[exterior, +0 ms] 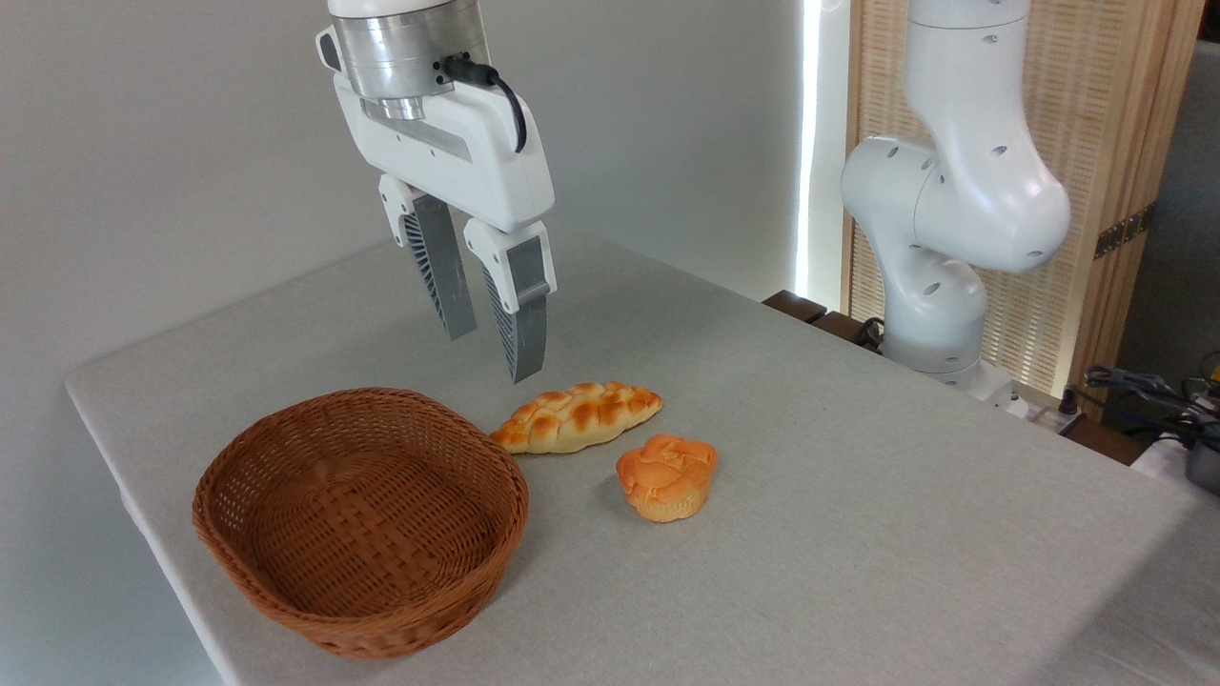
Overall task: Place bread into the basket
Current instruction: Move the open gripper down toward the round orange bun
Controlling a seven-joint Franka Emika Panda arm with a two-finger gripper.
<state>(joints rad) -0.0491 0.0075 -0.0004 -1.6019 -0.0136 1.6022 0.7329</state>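
Note:
The bread (667,476) is a small orange muffin-shaped bun resting on the grey table, right of the basket (286,457). That basket is an oval reddish-brown wicker one at the front left, with nothing in it. My gripper (494,354) hangs in the air above the gap between the basket's far rim and the braided loaf, up and to the left of the bread. Its fingers stand apart, open, holding nothing.
A longer golden braided loaf (578,416) lies between the basket and the bread, just beyond them. The arm's white base (939,286) stands at the table's far right edge. Cables and equipment (1158,400) sit off the table at the right.

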